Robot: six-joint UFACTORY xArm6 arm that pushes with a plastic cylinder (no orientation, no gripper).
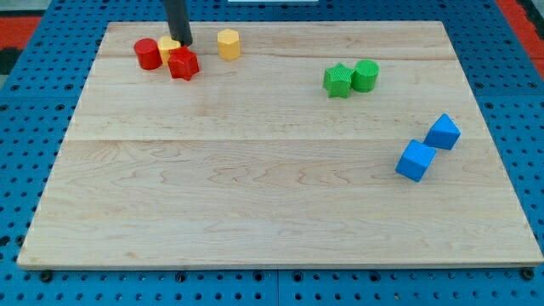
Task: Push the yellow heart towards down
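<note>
The yellow heart [167,47] lies near the board's top left, wedged between a red cylinder [147,53] on its left and a red star-like block [183,64] at its lower right; it is partly hidden by them and by the rod. My tip [184,42] stands just at the heart's upper right edge, touching or almost touching it. A yellow hexagonal block [228,43] sits a little to the right of the tip.
A green star [337,81] and a green cylinder [365,76] touch at the upper right. Two blue blocks [442,132] [415,161] sit near the right edge. The wooden board [255,204] lies on a blue pegboard.
</note>
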